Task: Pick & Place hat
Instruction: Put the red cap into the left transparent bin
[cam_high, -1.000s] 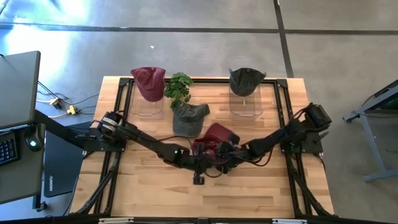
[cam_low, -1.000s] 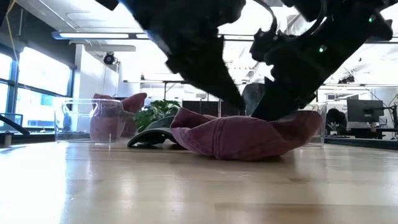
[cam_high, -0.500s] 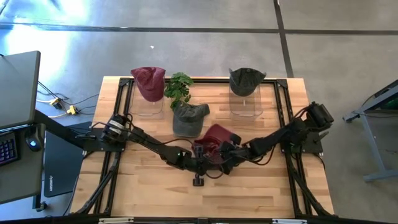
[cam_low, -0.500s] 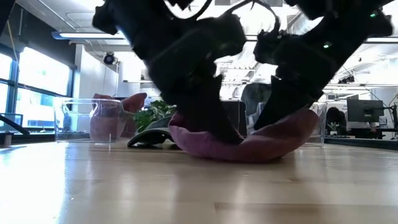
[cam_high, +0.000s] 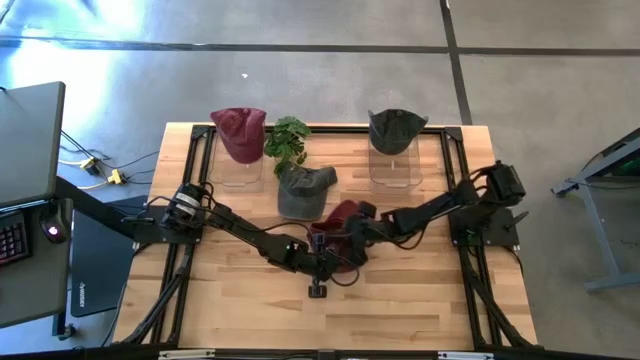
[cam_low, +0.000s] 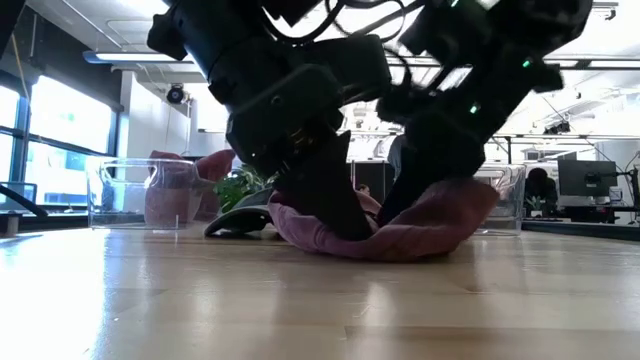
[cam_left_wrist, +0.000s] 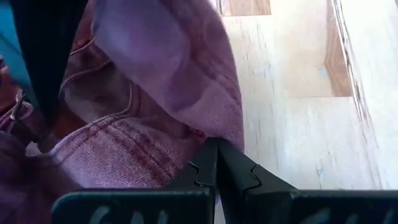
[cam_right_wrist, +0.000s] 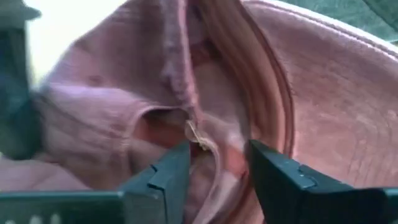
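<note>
A maroon hat (cam_high: 343, 213) lies upside down on the wooden table (cam_high: 420, 300) near its middle, its hollow showing in the right wrist view. My left gripper (cam_high: 327, 252) is at the hat's near side, shut on its edge. My right gripper (cam_high: 360, 232) is at the hat's right side, open. Its fingers stand on either side of a seam and small buckle (cam_right_wrist: 198, 138) inside the hat (cam_right_wrist: 311, 93). My left gripper pinches the hat's cloth edge (cam_left_wrist: 208, 130) between its two shut fingers. It comes slanting down from the table's near left. The hat rests on the table with its crown down (cam_low: 400, 245). Of my right gripper, I cannot tell whether its open fingers touch the cloth.
A grey hat (cam_high: 305, 188) lies just beyond the maroon one, with a small green plant (cam_high: 288, 140) behind it. Another maroon hat (cam_high: 238, 130) and a dark hat (cam_high: 397, 128) sit on clear stands at the far edge. The near part of the table is bare wood.
My right gripper has opened and shifted slightly toward the table's far left, still at the hat's right side. That side stood raised before and has sunk lower. My left gripper has come lower at the hat's near side. The hat has bunched slightly toward the left.
</note>
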